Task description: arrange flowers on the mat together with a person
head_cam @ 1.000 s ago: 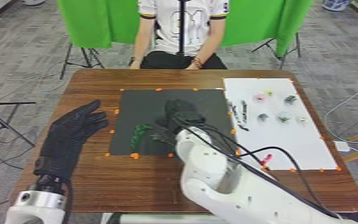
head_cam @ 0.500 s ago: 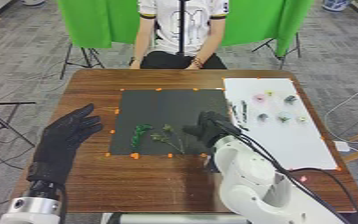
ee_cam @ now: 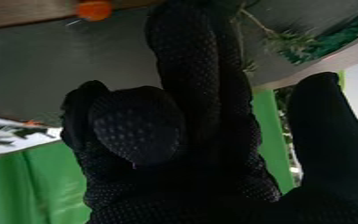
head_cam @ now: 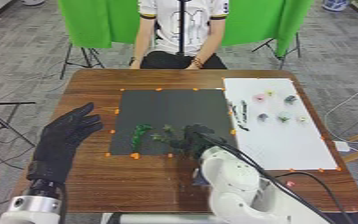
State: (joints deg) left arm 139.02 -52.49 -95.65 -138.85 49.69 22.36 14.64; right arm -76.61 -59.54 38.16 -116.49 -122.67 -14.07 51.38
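The right hand [head_cam: 197, 140] is over the lower right part of the dark mat [head_cam: 167, 112], partly closed; in the right wrist view its thumb stands straight and apart, some fingers are straight and others bent in; whether it touches the olive sprig [head_cam: 168, 129] just beside it, I cannot tell; the left hand [head_cam: 64, 132] is open, left of the mat, its fingers extended. The glove fabric is knitted and finely dotted; the vivid green sprig [head_cam: 140, 132] is dense and leafy, lying lengthwise on the mat left of the olive one, which is thinner and more feathery; smooth white sheet [head_cam: 291, 145] bears a pink flower [head_cam: 259, 97], a yellow flower [head_cam: 270, 93] and other small blooms, with slender grey-green stems [head_cam: 239, 112] along its left side; part of the olive sprig is hidden by the right hand, and the small blooms' petals are too small to make out.
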